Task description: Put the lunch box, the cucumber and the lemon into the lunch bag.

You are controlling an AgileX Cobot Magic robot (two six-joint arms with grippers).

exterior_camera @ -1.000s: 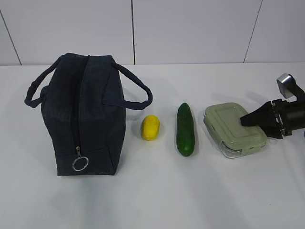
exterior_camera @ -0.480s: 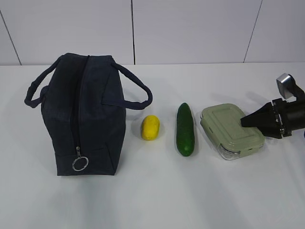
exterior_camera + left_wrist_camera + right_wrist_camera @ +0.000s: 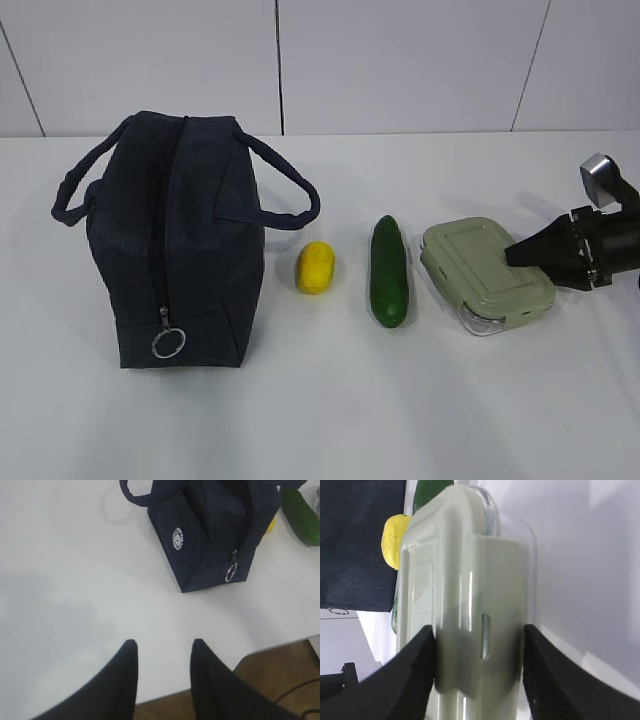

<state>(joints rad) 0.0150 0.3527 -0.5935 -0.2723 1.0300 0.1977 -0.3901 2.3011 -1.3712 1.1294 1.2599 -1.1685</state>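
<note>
While my right gripper [image 3: 477, 650] straddles the near end of the lunch box [image 3: 465, 595], its two black fingers [image 3: 410, 670] sit spread about as wide as the box is thick, one on top of the pale green lid and one against the side below; I cannot tell whether they are pressing or only touching. From the outside camera that gripper [image 3: 515, 253] comes in from the right edge of the frame, tips at the right rim of the lunch box [image 3: 485, 272], which rests flat on the white table [image 3: 330, 410].

My left gripper [image 3: 162, 652] hangs at the bottom of its own frame, fingers [image 3: 125, 675] parted with a clear gap and nothing between them, over bare table near the front edge.

Left to right in the outside frame: lunch bag [image 3: 175, 240] upright at left with its zipper closed and ring pull [image 3: 168, 343] hanging low, then lemon [image 3: 316, 267] just beside it, then cucumber [image 3: 389, 270], then the box. All stand apart from one another. Open white table fills the lower part of the frame; the wall [image 3: 400, 60] closes off the top.
</note>
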